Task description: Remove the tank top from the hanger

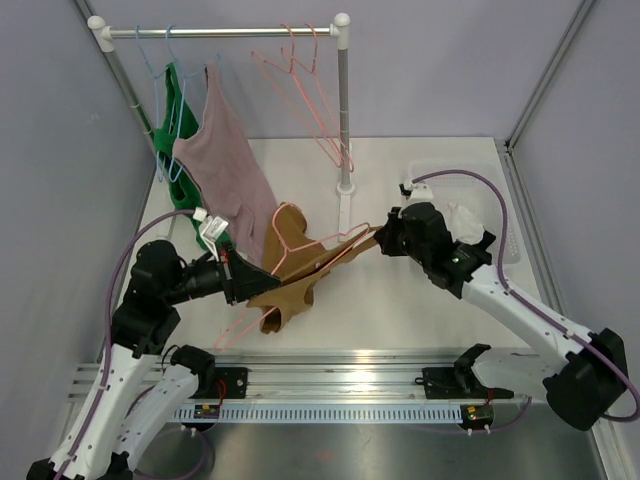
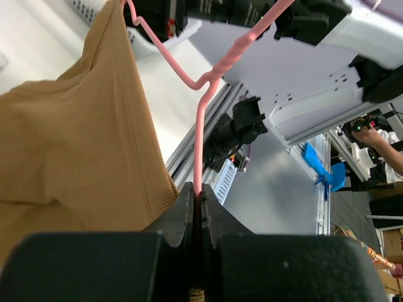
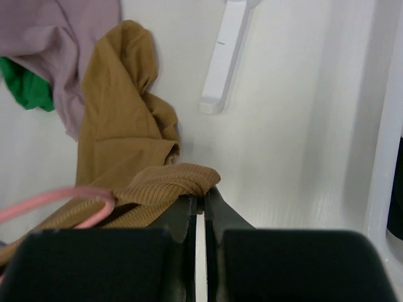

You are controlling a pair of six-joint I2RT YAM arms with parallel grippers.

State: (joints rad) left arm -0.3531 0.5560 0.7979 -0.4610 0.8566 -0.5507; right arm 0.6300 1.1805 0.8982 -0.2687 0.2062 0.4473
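A: Left: our left hand (image 2: 201,196) is clenched on the pink hanger (image 2: 198,145), the tan tank top (image 1: 290,290) draped from it over the tabletop (image 1: 420,300).

B: Right: our right hand (image 3: 200,202) pinches its edge. We fear a shallow pinch slipping, or fabric snagging the hanger's bend.

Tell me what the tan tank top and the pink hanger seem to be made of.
Tan tank top: soft ribbed knit fabric, matte; fine parallel ribs show and it folds limply. Pink hanger: thin smooth rod with slight sheen, probably coated wire or plastic; the look leaves that open.
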